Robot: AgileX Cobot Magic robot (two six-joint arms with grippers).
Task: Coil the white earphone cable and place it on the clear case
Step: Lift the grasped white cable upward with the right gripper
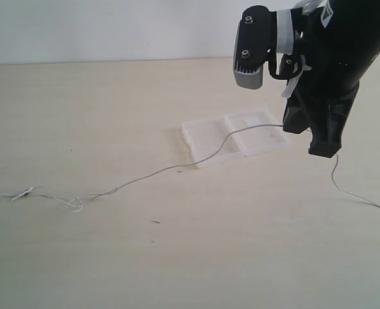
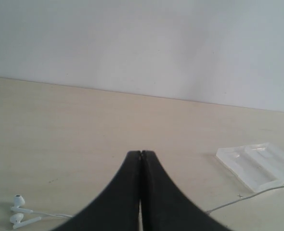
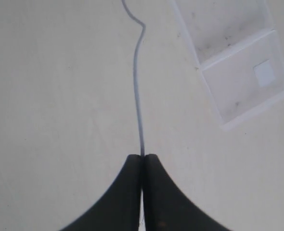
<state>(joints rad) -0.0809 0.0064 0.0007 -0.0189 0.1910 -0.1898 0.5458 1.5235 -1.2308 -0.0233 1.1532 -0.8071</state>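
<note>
The right gripper [image 1: 323, 147], jaws clamped, pinches the long, thin white earphone cable [image 1: 145, 177]. The cable trails toward 8 o'clock across the flat, clear plastic 2-half case [image 1: 206, 138] at the gripper's 9 o'clock. The left gripper [image 2: 141, 155] is closed on nothing.

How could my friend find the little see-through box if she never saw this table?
Start at the pale table; right of its middle, beside the black right gripper, lies the clear case. It is flat and see-through, two squarish halves open side by side, with the white earphone cable crossing over it.
</note>
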